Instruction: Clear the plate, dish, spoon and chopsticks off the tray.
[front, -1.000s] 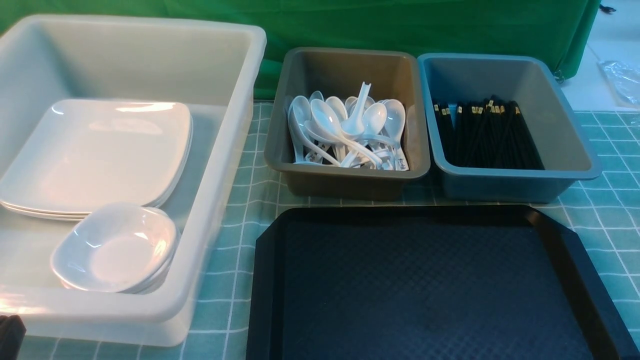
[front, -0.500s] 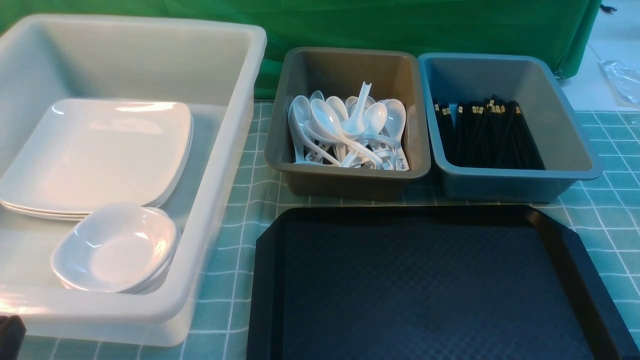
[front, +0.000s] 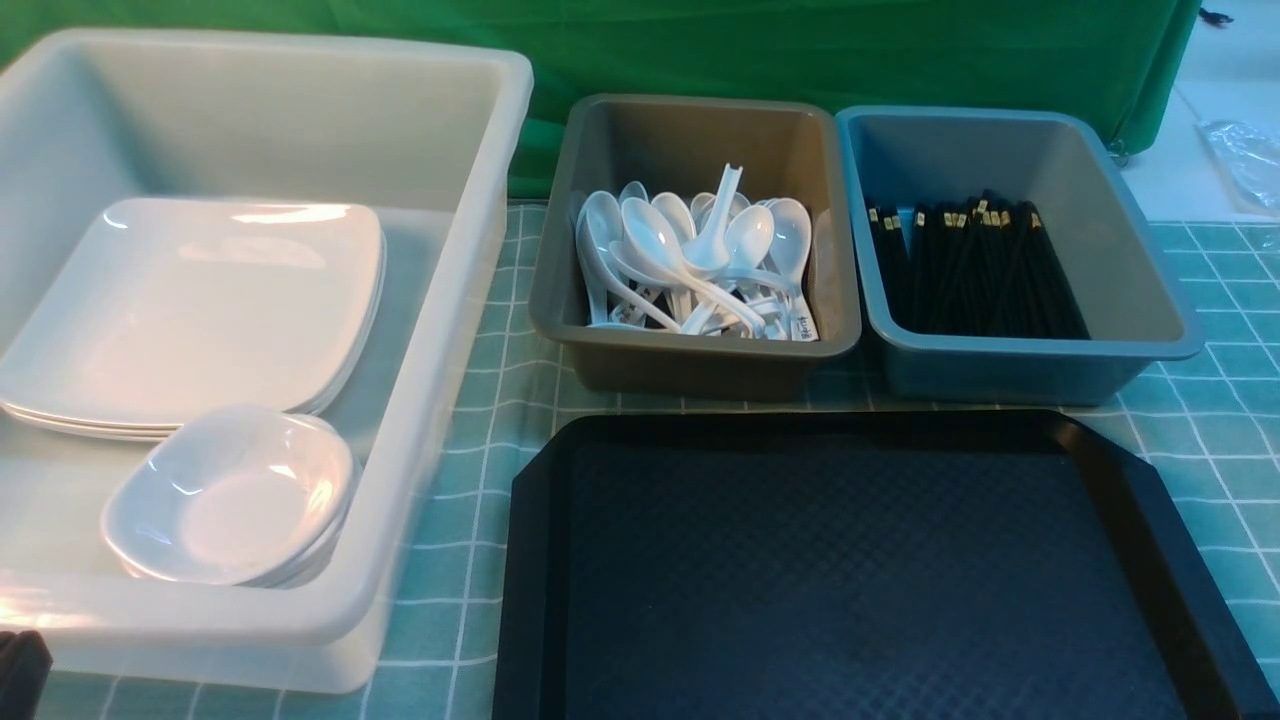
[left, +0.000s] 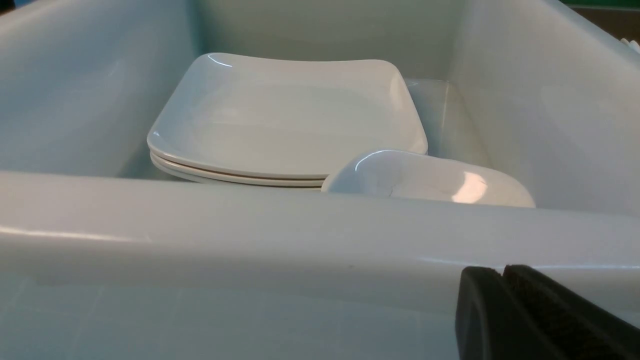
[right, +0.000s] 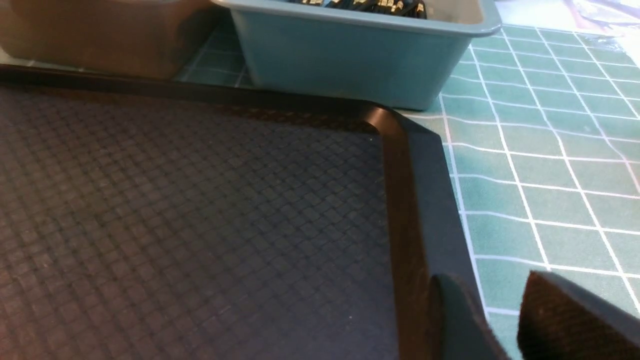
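The black tray lies bare in front of me, with nothing on its diamond-pattern floor; it also shows in the right wrist view. White square plates sit stacked in the big white bin, with small deep dishes in front of them. White spoons fill the grey bin. Black chopsticks lie in the blue bin. My left gripper is shut and empty, low outside the white bin's near wall. My right gripper is open and empty over the tray's right rim.
The white bin stands at the left. The grey bin and the blue bin stand side by side behind the tray. A green checked cloth covers the table, with a green backdrop behind.
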